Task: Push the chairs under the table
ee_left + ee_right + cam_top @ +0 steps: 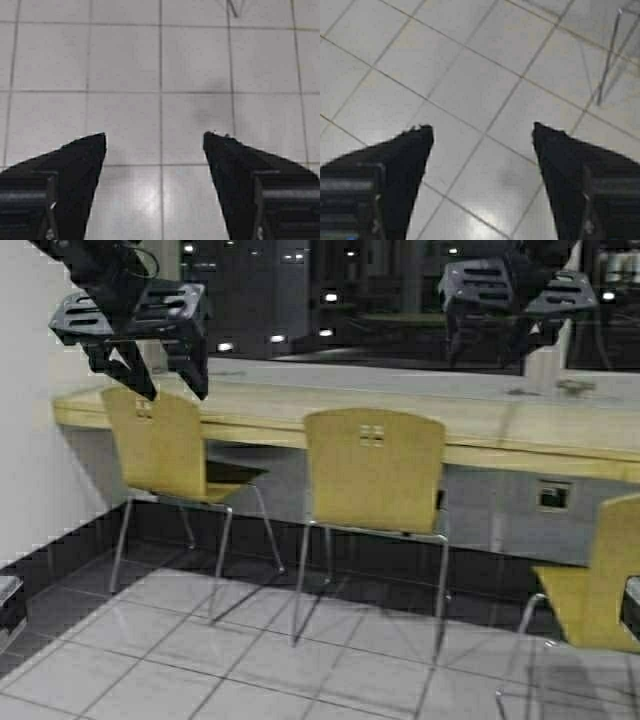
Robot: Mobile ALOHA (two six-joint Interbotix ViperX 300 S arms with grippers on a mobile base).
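**Operator:** Currently, what is the status of each tool?

**Technician:** Left tool (168,375): raised, fingers apart, nothing between them. Its wrist view shows both fingertips (97,145) spread over bare floor tiles (160,60). Right tool (500,345): also raised, fingers apart and holding nothing; its wrist view shows tiled floor and one thin chair leg (609,55) beyond the fingers.

**Operator:** Locate the task items.

**Technician:** Three chairs face the bench (480,425). The left chair (165,450) stands directly below and beyond the left tool, seat partly under the bench edge. The middle chair (375,470) stands between the two tools and lower, backrest close to the bench on the robot's side. The right chair (600,585) sits below the right tool and outboard of it, turned at an angle, well apart from the bench and nearest the robot.

**Operator:** Which step is in hand?

**Technician:** Judged as approach. Neither tool contacts a chair, and the left and middle chairs appear pushed in.

**Operator:** What does the next move require?

**Technician:** Probably closing on one backrest, lowering a tool to its upper edge and pushing straight toward the bench. The angled right chair would likely need squaring first, or it may catch a leg and pivot rather than slide.
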